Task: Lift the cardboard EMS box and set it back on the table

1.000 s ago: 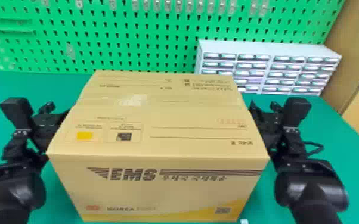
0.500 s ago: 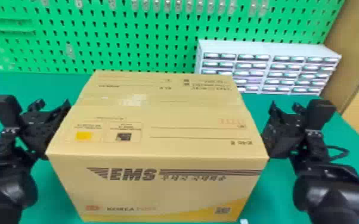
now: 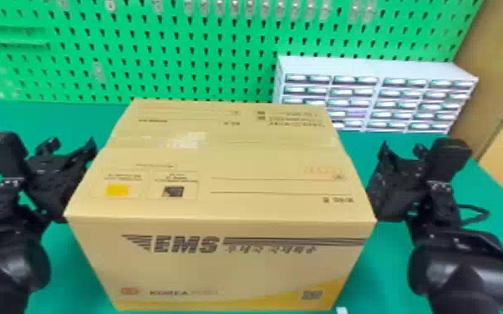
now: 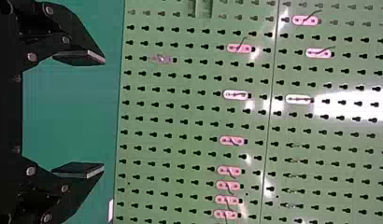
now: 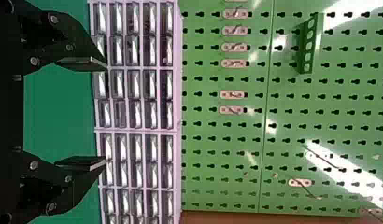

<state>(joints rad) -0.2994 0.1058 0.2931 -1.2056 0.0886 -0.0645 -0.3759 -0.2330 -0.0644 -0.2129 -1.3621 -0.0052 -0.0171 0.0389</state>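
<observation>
Left claw [image 3: 74, 179]: positioned beside the box's left side, its two fingers apart and holding nothing between them. Cardboard EMS box [image 3: 221, 263]: upright on the green table [image 3: 489, 200], between the two claws, lettered face toward the robot. Green pegboard [image 3: 171, 62]: standing behind the box. Right claw [image 3: 382, 183]: beside the box's right side, fingers likewise apart. Drawer cabinet [image 3: 372, 67]: beyond the box, toward the right, against the pegboard.
</observation>
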